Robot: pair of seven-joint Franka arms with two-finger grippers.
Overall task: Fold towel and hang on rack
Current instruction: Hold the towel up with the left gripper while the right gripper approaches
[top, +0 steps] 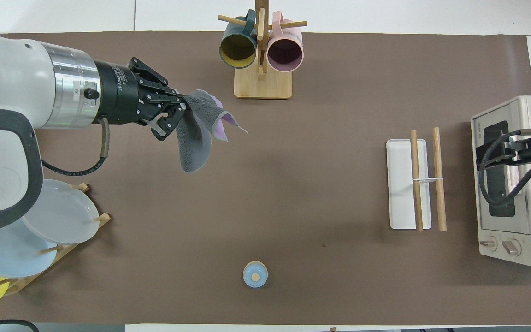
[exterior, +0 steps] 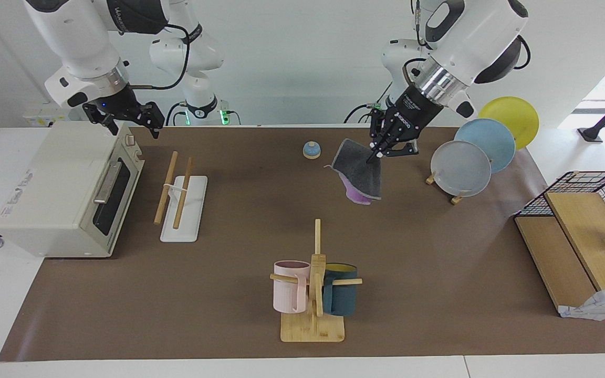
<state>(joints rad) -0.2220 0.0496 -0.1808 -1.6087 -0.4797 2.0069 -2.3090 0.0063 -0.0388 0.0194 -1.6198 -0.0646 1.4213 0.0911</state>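
Observation:
The towel (exterior: 360,176) hangs folded in the air from my left gripper (exterior: 378,152), its dark grey face outward and a purple edge showing at the bottom. In the overhead view the towel (top: 196,133) droops from the left gripper (top: 178,113), which is shut on its top edge, raised over the brown mat toward the left arm's end. The rack (exterior: 181,194), two wooden rods over a white base, stands toward the right arm's end, also in the overhead view (top: 415,180). My right gripper (exterior: 132,118) waits above the oven's top corner.
A white toaster oven (exterior: 66,189) stands beside the rack. A bamboo mug stand (exterior: 313,294) holds a pink and a dark teal mug. A small blue bell (exterior: 311,150) sits near the robots. Plates (exterior: 470,163) lean in a stand; a wire basket (exterior: 591,199) is at the table's end.

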